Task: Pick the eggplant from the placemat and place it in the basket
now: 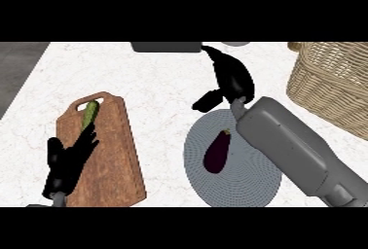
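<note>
The white marbled counter (158, 78) fills the view, and a wicker basket (327, 82) stands at its right edge, partly cut off by the frame. The right forearm (295, 146) comes in from the lower right and slants up toward the middle, crossing the right rim of a round grey placemat (215, 187) that lies on the counter below the basket's level and to its left. A brown wooden cutting board (108, 155) lies at the left, well apart from the placemat, its handle end pointing up. The right hand (233, 80) is stretched out beyond the placemat's top edge, above the bare counter, fingers long and nearly straight, thumb (207, 100) jutting out to the left; it holds nothing. The left hand (68, 163) rests at the lower left over the cutting board's left edge, fingers up and relaxed, also holding nothing. The dark purple eggplant (218, 151) lies on the placemat, roughly upright in the view with its stem end up, just beside the right forearm and untouched by either hand. A small green vegetable (89, 114) lies on the cutting board near its handle. At the top edge sit a grey object (165, 46) and a pale rounded one (236, 44), both cut off.
</note>
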